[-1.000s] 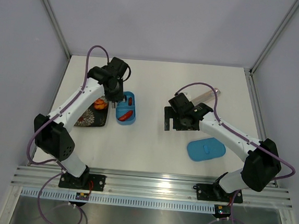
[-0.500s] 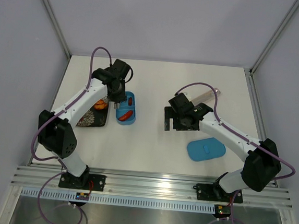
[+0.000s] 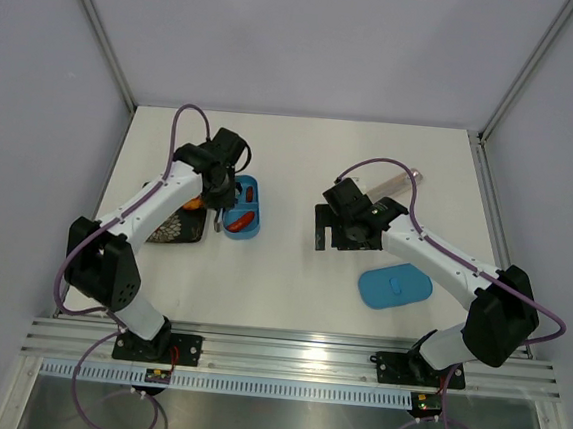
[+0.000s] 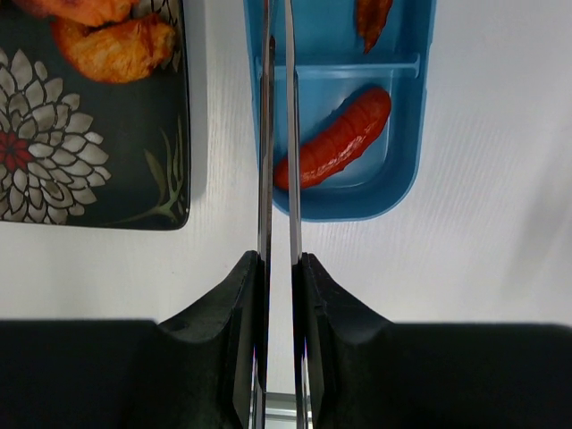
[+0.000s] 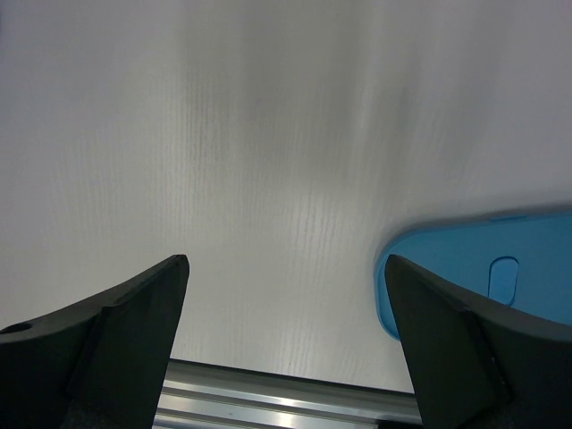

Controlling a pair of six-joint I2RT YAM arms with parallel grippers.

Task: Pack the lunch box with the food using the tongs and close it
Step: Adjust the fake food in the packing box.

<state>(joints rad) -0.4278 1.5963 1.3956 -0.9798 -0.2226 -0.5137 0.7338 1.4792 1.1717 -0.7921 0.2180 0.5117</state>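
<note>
**The left gripper (image 3: 218, 189) has shifted toward the plate (image 3: 170, 228)**

From above, it hangs over the left edge of the lunch box (image 3: 245, 211). In its wrist view it clamps the tongs (image 4: 277, 134), whose arms pass just beside the red sausage (image 4: 335, 138) in the box. The right gripper (image 5: 286, 264) gapes, empty.

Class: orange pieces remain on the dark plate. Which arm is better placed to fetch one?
Left: the left gripper holds long silver metal tongs beside the orange pieces; the right gripper is open by the flat blue lid.
</note>
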